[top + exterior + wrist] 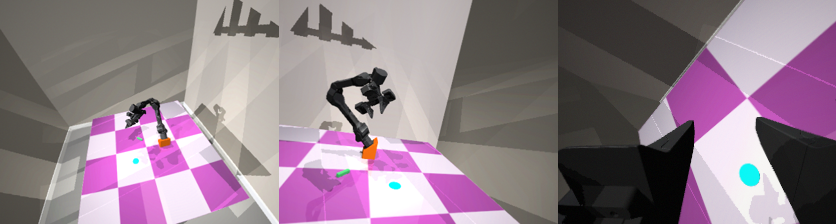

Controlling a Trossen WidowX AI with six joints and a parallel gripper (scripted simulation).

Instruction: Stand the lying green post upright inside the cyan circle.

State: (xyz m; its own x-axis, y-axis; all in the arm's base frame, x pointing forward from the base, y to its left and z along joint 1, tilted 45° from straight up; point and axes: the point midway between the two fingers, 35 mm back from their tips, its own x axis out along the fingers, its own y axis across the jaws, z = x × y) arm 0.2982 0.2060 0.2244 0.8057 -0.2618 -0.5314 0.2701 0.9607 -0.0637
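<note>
A small green post (139, 138) (342, 173) lies flat on a magenta square of the checkered floor. The cyan circle (135, 161) (395, 185) (749, 174) is a small disc on a white square nearby, with nothing on it. My gripper (128, 123) (376, 111) (724, 124) hangs in the air well above the floor, behind the post, with its fingers partly apart and nothing between them. In the wrist view the cyan circle shows between the two dark fingers; the post is out of that view.
The arm's orange base (164, 142) (369, 150) stands on the floor to the right of the post. A low pale rim (61, 151) borders the checkered floor, with grey walls behind.
</note>
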